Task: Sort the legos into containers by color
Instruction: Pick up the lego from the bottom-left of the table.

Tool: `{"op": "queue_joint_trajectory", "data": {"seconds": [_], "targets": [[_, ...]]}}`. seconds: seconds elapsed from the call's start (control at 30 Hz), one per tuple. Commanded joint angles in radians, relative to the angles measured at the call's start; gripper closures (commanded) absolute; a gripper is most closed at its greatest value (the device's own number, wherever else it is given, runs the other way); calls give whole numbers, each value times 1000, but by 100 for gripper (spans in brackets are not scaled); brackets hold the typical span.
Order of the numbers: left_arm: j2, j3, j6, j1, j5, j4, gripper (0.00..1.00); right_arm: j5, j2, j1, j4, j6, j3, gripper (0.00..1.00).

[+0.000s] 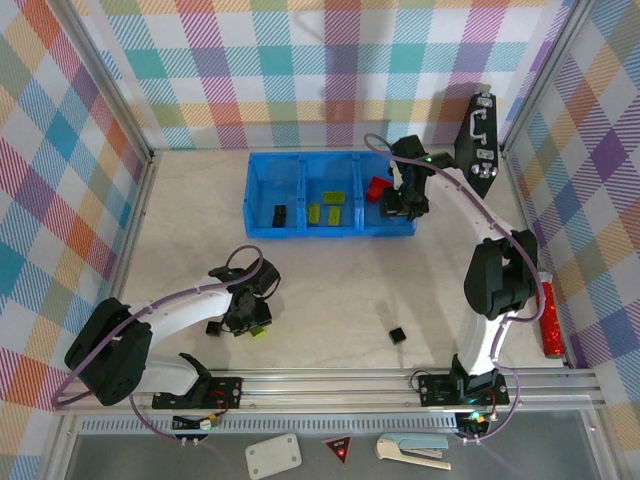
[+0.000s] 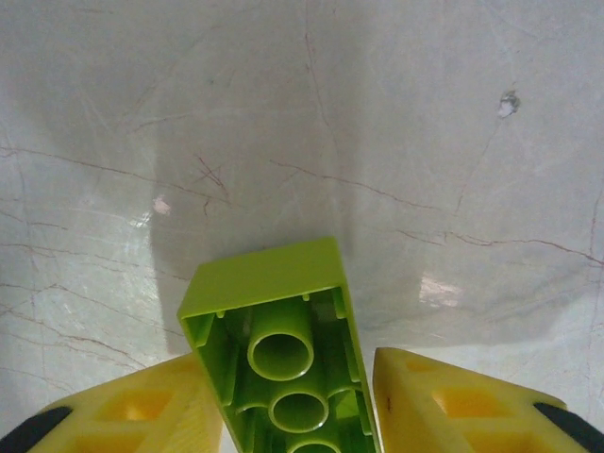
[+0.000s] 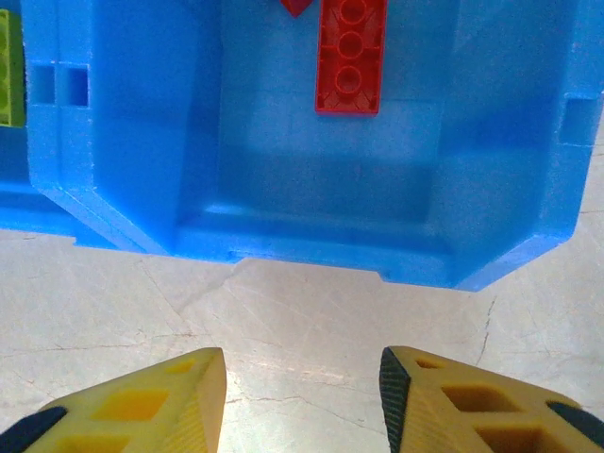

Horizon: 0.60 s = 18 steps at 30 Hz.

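The left fingers [image 2: 142, 406] are closing on a green brick [image 2: 274, 283], its hollow side facing the camera, at the near left of the worktop [image 2: 425, 142]. The right fingers [image 3: 160, 396] stand apart and empty just before the tray [image 3: 142, 142], whose right bin holds a red brick [image 3: 351, 55]. A black cube [image 1: 398, 335] lies loose on the near worktop.

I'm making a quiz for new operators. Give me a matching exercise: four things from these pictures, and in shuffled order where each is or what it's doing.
1 left claw
2 right claw
3 red brick
4 black cube

A lying on the table
B closing on a green brick
C in the tray's right-hand compartment
D open and empty, near the tray

Pairs: 1-B, 2-D, 3-C, 4-A.
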Motion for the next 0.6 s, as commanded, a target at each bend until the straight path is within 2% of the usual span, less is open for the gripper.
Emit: {"op": "queue_joint_trajectory", "data": {"seconds": [0.0, 0.2, 0.57], "targets": [[11, 15, -10, -13, -9, -1, 58, 2, -44, -2, -18, -10, -9, 52], [10, 33, 8, -15, -12, -7, 62, 0, -52, -1, -21, -8, -19, 52], [44, 141, 79, -18, -14, -11, 63, 10, -98, -1, -28, 2, -63, 52]]}}
